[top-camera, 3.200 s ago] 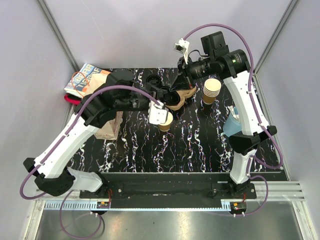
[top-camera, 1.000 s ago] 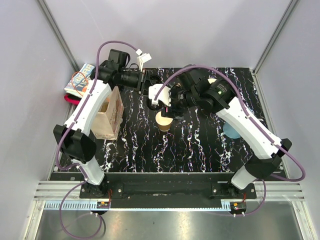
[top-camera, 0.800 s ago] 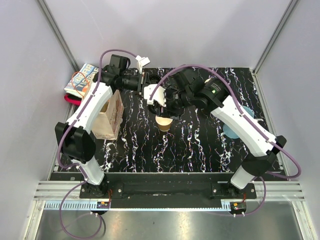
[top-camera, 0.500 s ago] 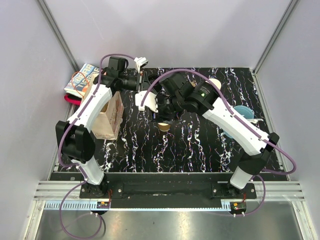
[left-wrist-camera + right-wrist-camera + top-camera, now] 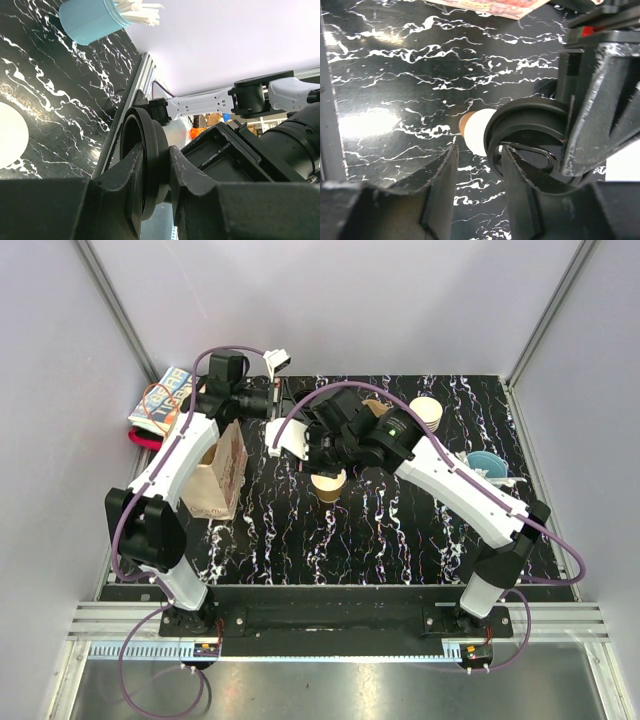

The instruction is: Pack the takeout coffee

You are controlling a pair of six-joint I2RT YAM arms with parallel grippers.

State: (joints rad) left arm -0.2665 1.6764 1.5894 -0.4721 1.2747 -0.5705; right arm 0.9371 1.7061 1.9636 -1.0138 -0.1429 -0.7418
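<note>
The takeout coffee stands in two pieces. Its brown paper cup [image 5: 328, 483] is upright and lidless on the black marbled table [image 5: 400, 530], and shows white inside in the right wrist view [image 5: 476, 131]. Its round black lid [image 5: 150, 130] is held on edge in the air, with my left gripper [image 5: 156, 150] shut on the rim, near the middle of the table [image 5: 283, 400]. My right gripper [image 5: 479, 152] is open right beside the lid [image 5: 530, 132], whose left rim just reaches past its right finger. From above it [image 5: 303, 420] hovers behind the cup.
A brown paper bag [image 5: 215, 475] stands open at the left. A magazine [image 5: 165, 400] lies at the back left. A stack of lidless paper cups [image 5: 425, 412] is at the back right. A light blue cup with white stirrers [image 5: 97, 17] stands at the right [image 5: 487, 465].
My right arm has swung left toward the lid and its jaws have widened. The left gripper has drawn slightly back and left, and has closed on the lid. The cup has stayed put.
</note>
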